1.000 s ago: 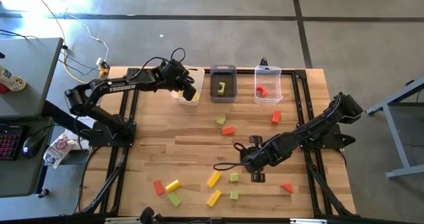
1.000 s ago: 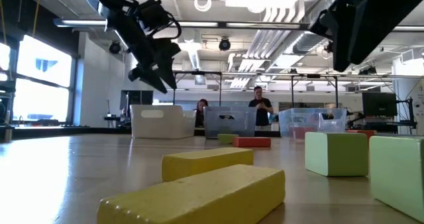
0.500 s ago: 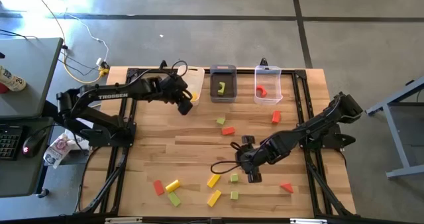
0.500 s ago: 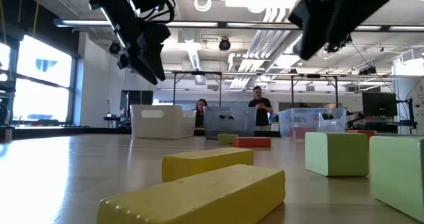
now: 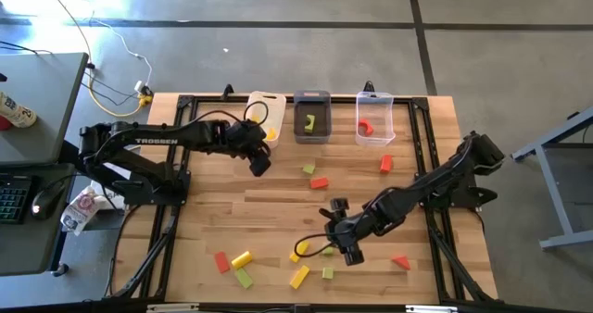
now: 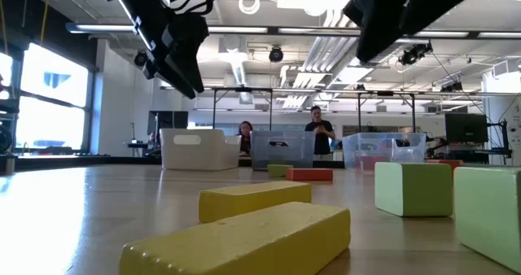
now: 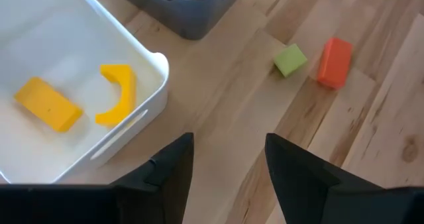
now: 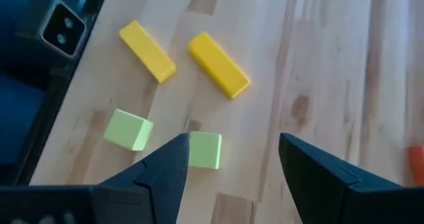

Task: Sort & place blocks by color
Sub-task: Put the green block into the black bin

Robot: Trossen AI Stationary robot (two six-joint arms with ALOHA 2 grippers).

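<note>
The step in hand appears to be a fresh pick: both grippers are empty, and loose blocks still lie on the table (image 5: 222, 211). At the bottom of the high view lie a red block (image 5: 221, 262), a yellow block (image 5: 242, 257), a green block (image 5: 244, 278), a second yellow block (image 5: 299, 276) and a small green cube (image 5: 328, 273), with a red wedge (image 5: 400, 262) at lower right. Just above them, at lower centre, the right gripper (image 5: 346, 249) hangs over the table with its fingers spread and nothing between them; its arm stretches low and diagonally in from the right edge. Its wrist view shows a green cube (image 8: 205, 150) close to its left finger, so the next move likely calls for centring over that cube and descending. Farther up, a green piece (image 5: 309, 169) and two red pieces (image 5: 320, 182) (image 5: 385, 164) lie mid-table. The left gripper (image 5: 258, 160), fingers apart and empty, sits just below the white bin (image 5: 274, 100), which holds two yellow pieces (image 7: 48, 103). Along the top edge, the grey bin (image 5: 312, 98) holds green and the clear bin (image 5: 375, 97) holds red.
</note>
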